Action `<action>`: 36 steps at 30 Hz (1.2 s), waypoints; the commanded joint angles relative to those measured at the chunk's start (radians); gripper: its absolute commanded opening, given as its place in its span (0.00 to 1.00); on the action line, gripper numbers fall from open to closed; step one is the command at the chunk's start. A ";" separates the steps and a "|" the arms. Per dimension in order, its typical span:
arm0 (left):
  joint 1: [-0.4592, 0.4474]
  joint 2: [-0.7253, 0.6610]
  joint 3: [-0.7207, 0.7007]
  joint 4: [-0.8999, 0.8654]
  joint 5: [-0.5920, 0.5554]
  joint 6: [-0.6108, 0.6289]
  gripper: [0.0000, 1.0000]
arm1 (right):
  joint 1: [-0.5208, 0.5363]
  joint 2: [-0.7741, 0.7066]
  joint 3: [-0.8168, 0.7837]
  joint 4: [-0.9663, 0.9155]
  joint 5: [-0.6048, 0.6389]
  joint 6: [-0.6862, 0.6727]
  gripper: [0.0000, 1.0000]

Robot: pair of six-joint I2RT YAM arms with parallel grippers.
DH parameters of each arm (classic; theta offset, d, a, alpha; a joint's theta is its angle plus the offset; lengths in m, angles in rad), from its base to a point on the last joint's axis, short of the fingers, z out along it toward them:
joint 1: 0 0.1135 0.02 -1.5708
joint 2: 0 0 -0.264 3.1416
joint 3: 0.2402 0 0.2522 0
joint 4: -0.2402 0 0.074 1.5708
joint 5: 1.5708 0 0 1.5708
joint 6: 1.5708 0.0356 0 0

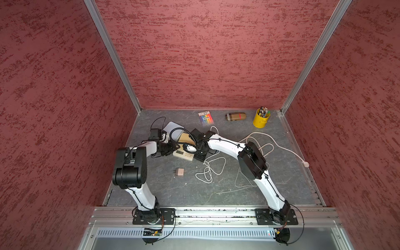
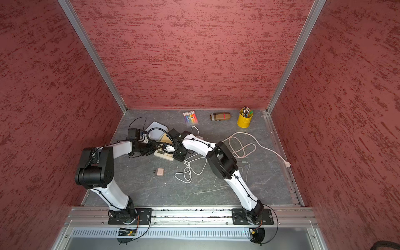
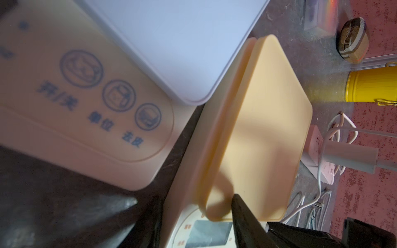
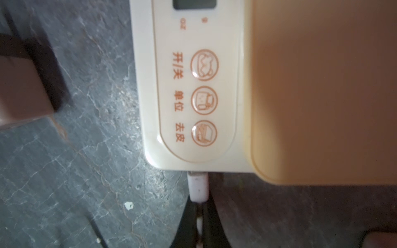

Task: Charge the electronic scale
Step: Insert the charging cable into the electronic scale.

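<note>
Nearest, the charger brick (image 1: 180,172) lay loose on the table (image 1: 164,190), with limp cable (image 1: 213,171) loops just beside it. Beyond sat the cream scale (image 4: 193,107). The right fingers (image 4: 191,214) were pinched on the white plug (image 4: 198,186), its tip at the scale's side edge, seemingly seated. The left fingers (image 1: 173,149) straddled the display end, half apart; contact unclear. The scale looked light, hard and slick, likely to slide. Brace the body sides, not the yellow platform (image 3: 268,128). A second scale (image 1: 173,127) sat behind.

The left arm (image 1: 144,149) and right arm (image 1: 225,147) meet at the scale (image 1: 182,154).
</note>
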 commanded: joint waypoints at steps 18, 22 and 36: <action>-0.178 0.009 -0.112 -0.067 -0.029 -0.080 0.44 | 0.011 0.114 0.335 0.071 -0.053 0.076 0.00; -0.188 0.011 -0.122 -0.061 -0.040 -0.090 0.42 | 0.010 0.108 0.333 0.083 -0.091 0.104 0.00; -0.209 0.002 -0.159 -0.016 -0.055 -0.131 0.44 | -0.005 0.094 0.333 0.164 -0.092 0.176 0.11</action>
